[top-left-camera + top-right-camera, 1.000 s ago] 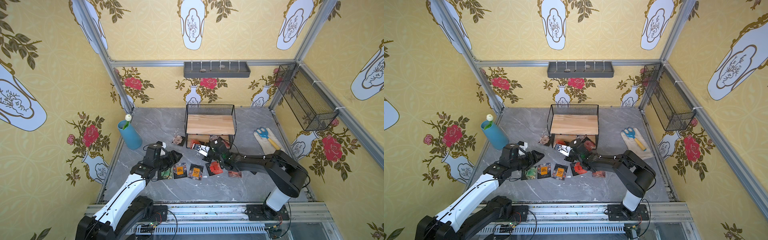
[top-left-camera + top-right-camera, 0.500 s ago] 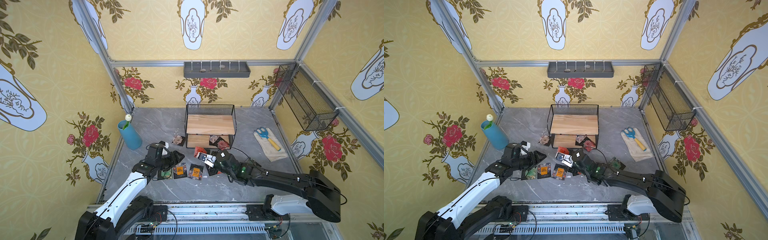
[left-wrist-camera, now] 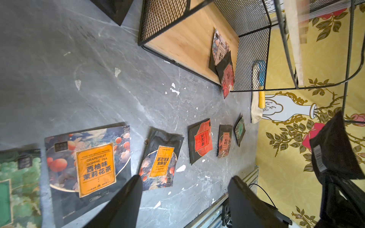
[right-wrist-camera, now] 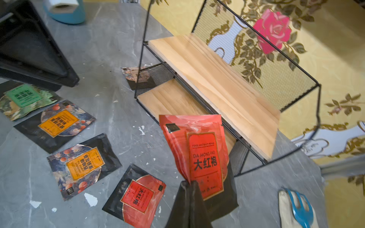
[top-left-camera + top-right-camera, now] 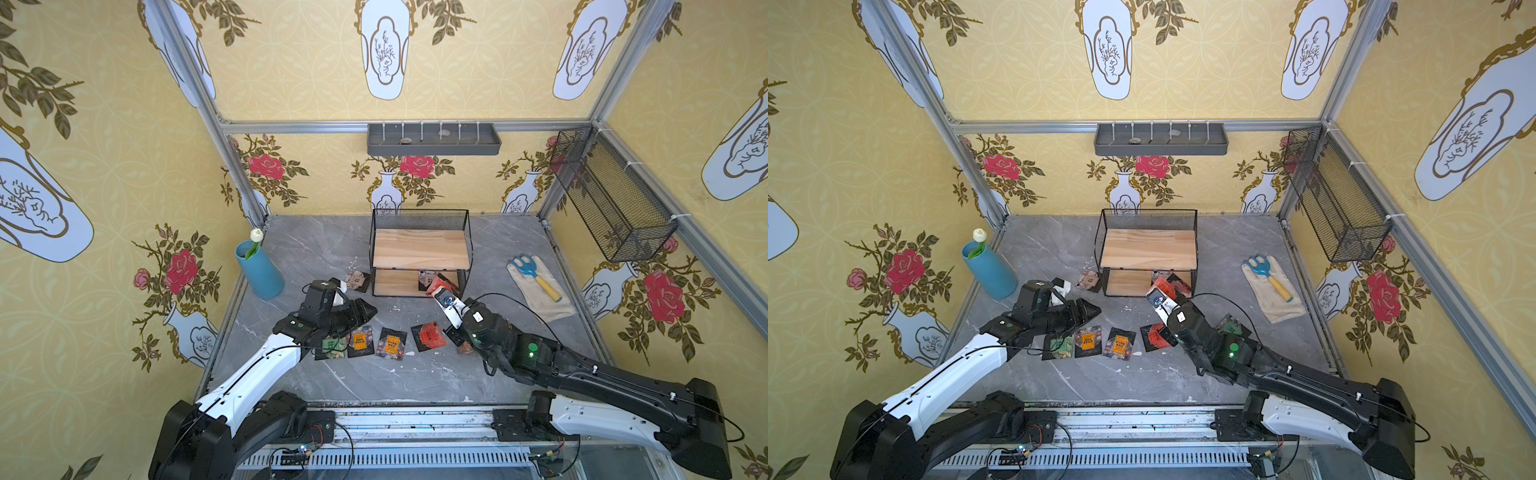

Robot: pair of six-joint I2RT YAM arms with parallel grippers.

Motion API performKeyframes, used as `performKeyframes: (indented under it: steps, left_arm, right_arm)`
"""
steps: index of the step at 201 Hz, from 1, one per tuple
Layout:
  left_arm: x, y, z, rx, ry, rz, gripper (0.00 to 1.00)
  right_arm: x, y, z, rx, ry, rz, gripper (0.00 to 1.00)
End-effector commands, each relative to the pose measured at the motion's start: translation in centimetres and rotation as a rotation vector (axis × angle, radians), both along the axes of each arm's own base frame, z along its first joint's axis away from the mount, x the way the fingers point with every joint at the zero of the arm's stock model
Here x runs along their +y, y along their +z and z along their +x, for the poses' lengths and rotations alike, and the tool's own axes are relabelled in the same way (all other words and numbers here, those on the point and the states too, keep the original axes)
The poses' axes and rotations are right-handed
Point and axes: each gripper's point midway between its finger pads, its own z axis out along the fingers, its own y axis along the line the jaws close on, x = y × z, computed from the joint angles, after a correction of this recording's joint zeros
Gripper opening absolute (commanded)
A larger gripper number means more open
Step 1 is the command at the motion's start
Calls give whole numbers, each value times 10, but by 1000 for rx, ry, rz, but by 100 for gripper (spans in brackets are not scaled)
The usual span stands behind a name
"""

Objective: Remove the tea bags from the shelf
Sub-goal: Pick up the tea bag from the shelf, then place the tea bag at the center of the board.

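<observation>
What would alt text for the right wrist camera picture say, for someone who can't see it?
The right gripper pinches a red Da Hong Pao tea bag by its edge, holding it up in front of the two-tier wire shelf. Four more tea bags, one green, two orange and one red, lie flat on the grey table.

The shelf [image 5: 421, 249] stands mid-back on the desk [image 5: 316, 249]. Two bags [image 3: 220, 47] lie on its lower board, right end — a third bag [image 4: 199, 150] hangs before them in the right pincer [image 4: 189, 182]. Another bag [image 5: 358, 280] lies just left of the shelf, a row of bags [image 5: 391, 343] before it; vase [image 5: 259, 270] far left; rake [image 5: 536, 272] on glove [image 5: 552, 305], right.
</observation>
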Motion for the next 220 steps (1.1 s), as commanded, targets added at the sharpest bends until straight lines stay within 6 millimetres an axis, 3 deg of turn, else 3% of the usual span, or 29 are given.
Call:
performKeyframes:
  steps: [1, 36, 90, 155, 220]
  left_arm:
    - [-10, 5, 2, -34, -32, -4, 77]
    - [-14, 3, 3, -30, -45, -4, 77]
    - [-14, 1, 3, -27, -45, -4, 77]
    - [-15, -7, 2, -17, -44, -10, 77]
    - [-16, -15, 2, 1, -43, -8, 77]
  right_arm:
    - [-38, 5, 13, 25, -197, 19, 2]
    - [-87, 15, 39, 80, -406, 101, 3]
    - [-138, -4, 76, 199, -597, 184, 5]
    - [-161, -63, 132, 327, -666, 252, 3]
    - [-166, -126, 169, 417, -698, 263, 3]
